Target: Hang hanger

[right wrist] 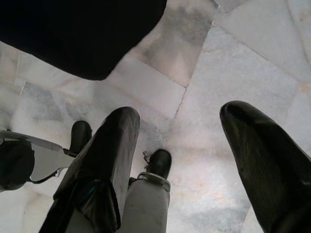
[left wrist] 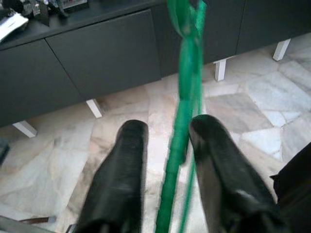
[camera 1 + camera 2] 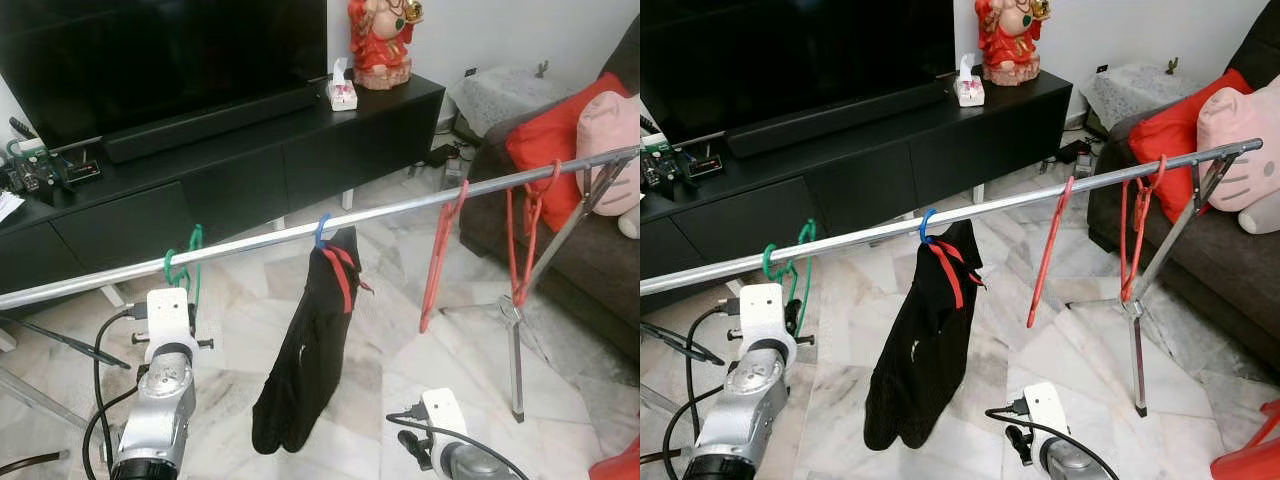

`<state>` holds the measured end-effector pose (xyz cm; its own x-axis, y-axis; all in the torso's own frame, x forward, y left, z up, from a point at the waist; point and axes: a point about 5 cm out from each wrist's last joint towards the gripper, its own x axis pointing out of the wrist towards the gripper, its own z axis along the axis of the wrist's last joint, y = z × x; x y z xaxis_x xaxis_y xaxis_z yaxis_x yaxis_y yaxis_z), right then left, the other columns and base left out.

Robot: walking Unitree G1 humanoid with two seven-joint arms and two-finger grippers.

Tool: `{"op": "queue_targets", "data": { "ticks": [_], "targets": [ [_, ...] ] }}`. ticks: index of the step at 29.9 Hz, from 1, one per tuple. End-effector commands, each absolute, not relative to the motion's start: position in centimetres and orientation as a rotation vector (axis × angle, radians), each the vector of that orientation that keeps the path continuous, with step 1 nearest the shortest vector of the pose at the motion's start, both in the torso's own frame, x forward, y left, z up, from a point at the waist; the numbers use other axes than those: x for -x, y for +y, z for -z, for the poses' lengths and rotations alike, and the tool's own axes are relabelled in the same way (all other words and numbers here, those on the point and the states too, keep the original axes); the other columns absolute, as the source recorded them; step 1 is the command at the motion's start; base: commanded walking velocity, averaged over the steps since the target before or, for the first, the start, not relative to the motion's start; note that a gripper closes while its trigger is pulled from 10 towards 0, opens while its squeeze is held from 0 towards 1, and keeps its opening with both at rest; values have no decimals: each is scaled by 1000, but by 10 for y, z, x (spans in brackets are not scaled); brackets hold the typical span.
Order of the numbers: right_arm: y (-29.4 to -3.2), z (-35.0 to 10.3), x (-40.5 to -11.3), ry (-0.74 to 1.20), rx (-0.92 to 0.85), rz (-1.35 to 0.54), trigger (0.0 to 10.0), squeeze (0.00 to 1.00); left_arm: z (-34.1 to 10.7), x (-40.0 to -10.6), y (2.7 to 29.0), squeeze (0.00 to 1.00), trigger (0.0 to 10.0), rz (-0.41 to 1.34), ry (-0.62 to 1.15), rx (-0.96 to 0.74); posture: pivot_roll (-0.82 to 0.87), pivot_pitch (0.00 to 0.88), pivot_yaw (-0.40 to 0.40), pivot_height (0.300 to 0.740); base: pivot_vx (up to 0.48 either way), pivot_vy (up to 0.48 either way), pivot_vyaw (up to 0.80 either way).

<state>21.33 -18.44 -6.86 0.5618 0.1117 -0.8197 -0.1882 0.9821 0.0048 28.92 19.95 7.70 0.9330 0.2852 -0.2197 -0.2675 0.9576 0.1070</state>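
A green hanger (image 3: 193,262) hangs with its hook over the left part of the silver rail (image 3: 400,215). My left arm (image 3: 165,340) reaches up just below it. In the left wrist view the green hanger (image 2: 187,82) runs down between the two black fingers of my left gripper (image 2: 167,128), which stands open around it with a gap on either side. My right gripper (image 1: 181,111) is low near the marble floor, open and with nothing between its fingers. A black garment (image 3: 305,350) on a blue-hooked hanger hangs at mid rail.
Two red hangers (image 3: 440,250) (image 3: 525,230) hang further right on the rail. The rail's tripod leg (image 3: 514,350) stands by the dark sofa (image 3: 560,240). A black TV cabinet (image 3: 250,170) runs behind the rail. Cables trail on the floor at the left.
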Motion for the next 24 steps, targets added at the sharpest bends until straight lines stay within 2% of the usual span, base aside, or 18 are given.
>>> {"op": "queue_targets", "data": {
  "ticks": [1, 15, 19, 24],
  "targets": [
    [-183, 68, -214, 963, 83, -183, 10000, 0, -80, -288, 199, 1000, 10000, -277, 223, -78, -53, 0, 24, 732, 0, 0, 0],
    [-182, 68, -214, 963, 82, -185, 10000, 0, -100, -270, 191, 1000, 10000, -206, 89, -114, -52, 0, 28, 732, 0, 0, 0],
    [-183, 68, -214, 963, 83, -183, 10000, 0, -105, -257, 188, 1000, 10000, -154, 41, -147, -51, 0, 29, 732, 0, 0, 0],
    [-183, 68, -214, 963, 83, -183, 10000, 0, -106, -244, 192, 1000, 10000, -181, 11, -136, -52, 0, 30, 732, 0, 0, 0]
  ]
}}
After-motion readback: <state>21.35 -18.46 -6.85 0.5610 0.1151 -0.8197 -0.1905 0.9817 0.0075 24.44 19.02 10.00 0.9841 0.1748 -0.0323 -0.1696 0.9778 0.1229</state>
